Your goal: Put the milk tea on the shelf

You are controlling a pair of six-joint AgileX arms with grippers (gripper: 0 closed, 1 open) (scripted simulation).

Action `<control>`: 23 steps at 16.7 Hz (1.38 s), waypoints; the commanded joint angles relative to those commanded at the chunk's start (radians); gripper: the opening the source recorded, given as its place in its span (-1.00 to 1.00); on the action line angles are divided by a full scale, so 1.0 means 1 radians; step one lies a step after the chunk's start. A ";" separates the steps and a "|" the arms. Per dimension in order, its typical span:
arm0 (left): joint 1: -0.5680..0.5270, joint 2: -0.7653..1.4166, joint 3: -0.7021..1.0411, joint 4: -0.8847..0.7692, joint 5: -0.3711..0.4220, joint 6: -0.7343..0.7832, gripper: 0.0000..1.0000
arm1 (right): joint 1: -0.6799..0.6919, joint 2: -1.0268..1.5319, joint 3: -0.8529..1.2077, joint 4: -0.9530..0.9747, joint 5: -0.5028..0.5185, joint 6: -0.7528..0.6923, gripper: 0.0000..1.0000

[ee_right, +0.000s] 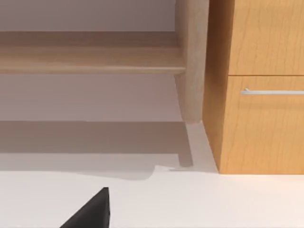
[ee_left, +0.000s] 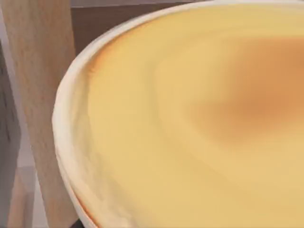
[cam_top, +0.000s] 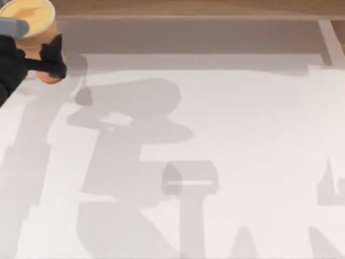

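At the near edge, right tool: a dark fingertip (ee_right: 90,211) juts over the white bench (cam_top: 226,135); I cannot tell whether this tool stands wide or narrow, and the arm looks parked.
Mid bench: bare, crossed by grey arm shadows.
At ten o'clock, left tool (cam_top: 46,56): its black fingers clasp the cup (cam_top: 38,32) from both sides, so it is holding the cup, lifted clear of the bench by its shadow.
Cup top: creamy yellow with an orange patch, close under the left wrist camera, a pale upright (ee_left: 40,95) just beside it.
At twelve o'clock, shelf (cam_top: 188,8): a long brown board along the far edge.
Beyond, at two o'clock: a wooden drawer unit (ee_right: 261,85) against the shelf's end post.
Step, as I judge: carrying, placing not yet done.
Next move: bring the cup over the board, lower it level, then widen the tool.
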 joint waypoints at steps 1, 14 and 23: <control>-0.066 -0.009 0.033 -0.051 -0.025 -0.009 -1.00 | 0.000 0.000 0.000 0.000 0.000 0.000 1.00; -0.380 0.013 0.648 -0.722 -0.504 -0.102 -1.00 | 0.000 0.000 0.000 0.000 0.000 0.000 1.00; -0.349 0.016 0.732 -0.792 -0.573 -0.104 -1.00 | 0.000 0.000 0.000 0.000 0.000 0.000 1.00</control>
